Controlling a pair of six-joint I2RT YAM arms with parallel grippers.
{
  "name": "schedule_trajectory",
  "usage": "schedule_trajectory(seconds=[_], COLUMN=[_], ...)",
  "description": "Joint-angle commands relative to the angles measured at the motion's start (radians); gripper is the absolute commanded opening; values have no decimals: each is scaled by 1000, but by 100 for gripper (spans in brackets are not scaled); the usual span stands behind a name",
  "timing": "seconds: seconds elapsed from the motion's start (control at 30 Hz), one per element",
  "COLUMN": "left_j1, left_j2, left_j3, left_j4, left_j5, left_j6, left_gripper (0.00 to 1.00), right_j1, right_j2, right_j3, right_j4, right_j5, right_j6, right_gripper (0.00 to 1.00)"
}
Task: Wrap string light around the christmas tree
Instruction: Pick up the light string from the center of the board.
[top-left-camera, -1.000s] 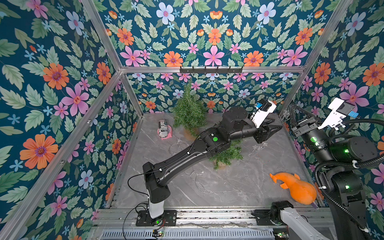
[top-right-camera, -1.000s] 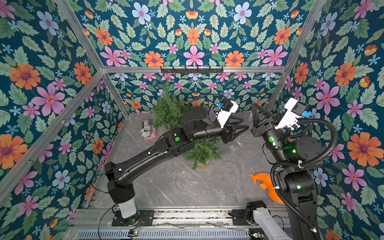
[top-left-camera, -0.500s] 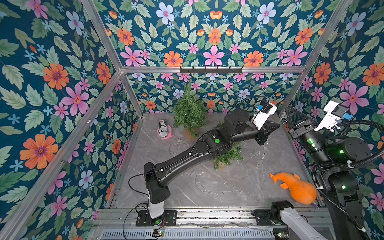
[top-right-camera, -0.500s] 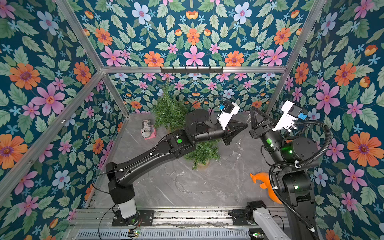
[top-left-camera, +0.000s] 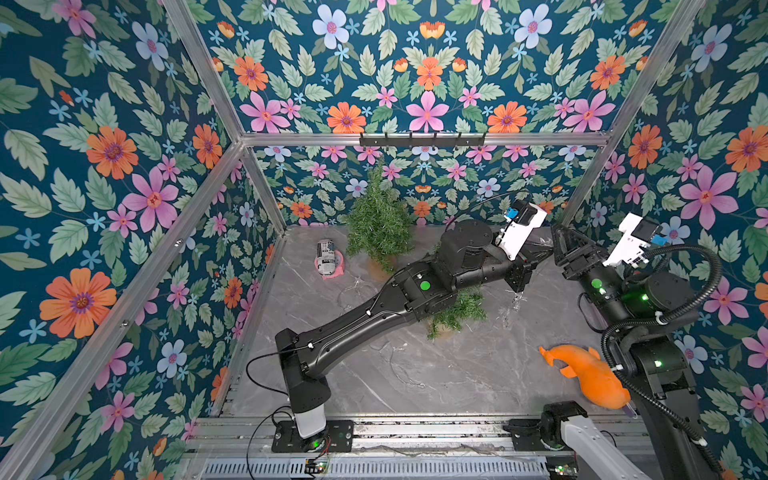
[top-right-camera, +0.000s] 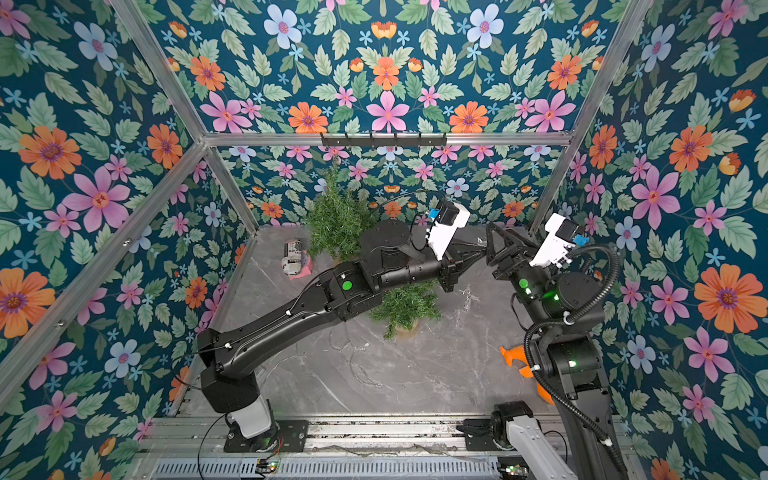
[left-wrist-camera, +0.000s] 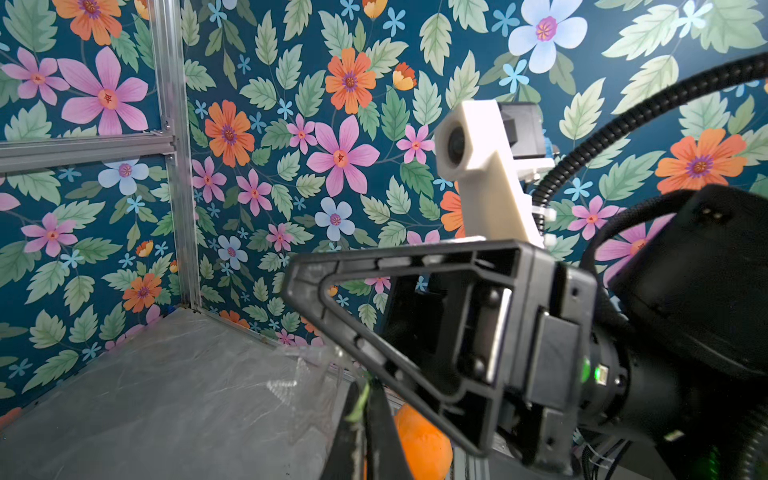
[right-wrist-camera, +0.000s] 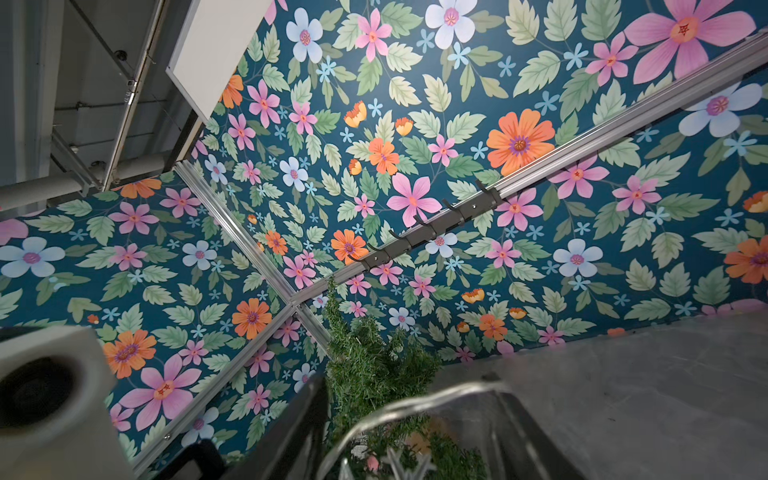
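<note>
Tall tree (top-left-camera: 378, 224), back: no lights seen. Small tree (top-left-camera: 457, 309), under my left arm: unwrapped. Left gripper (top-left-camera: 540, 255): clamped on the string light (top-left-camera: 515, 297), which dangles to the table (top-left-camera: 415, 374). Right gripper (top-left-camera: 559, 245): jaws apart, gripping nothing. Step: handover, I judge. Next: I lead the strand round the small tree.

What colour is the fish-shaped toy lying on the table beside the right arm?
Orange all over. The fish-shaped toy shows best in a top view.

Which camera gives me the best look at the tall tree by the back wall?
A top view: the tall tree shows whole, tip to base. The right wrist view shows its upper part, foot hidden. The left wrist view misses it.
</note>
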Motion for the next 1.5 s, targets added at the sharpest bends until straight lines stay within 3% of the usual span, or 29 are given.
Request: schedule_trajectory(seconds=[0.0, 0.13, 0.33, 0.5, 0.6, 0.73, 1.0, 1.17, 1.47], left_j1=[1, 2, 5, 5, 5, 5, 5, 3, 2], left_j2=[-9, -6, 15, 8, -3, -16, -25, -32, -46], left_j3=[5, 9, 35, 39, 38, 37, 42, 45, 45], left_j4=[-23, -28, -77, -86, -88, -119, -145, -163, -174], left_j5=[-74, -99, -180, -161, -138, -137, -99, -90, -57], left_j6=[13, 20, 81, 97, 104, 126, 140, 143, 147], left_gripper=[0, 0, 0, 0, 0, 0, 0, 0, 0], right_j1=[0, 0, 0, 1, 0, 1, 1, 0, 1], right_j2=[-46, -128, -237, -329, -371, -387, -276, -202, -122], right_j3=[-22, -72, -102, -160, -193, -253, -300, -254, -224], right_j4=[18, -9, -97, -187, -265, -309, -132, -81, -27], right_j5=[-6, -52, -110, -26, 67, 53, -217, -247, -245], right_j6=[19, 40, 78, 34, -41, -151, -162, -122, -97], right_gripper=[71, 84, 86, 74, 57, 58, 68, 67, 54])
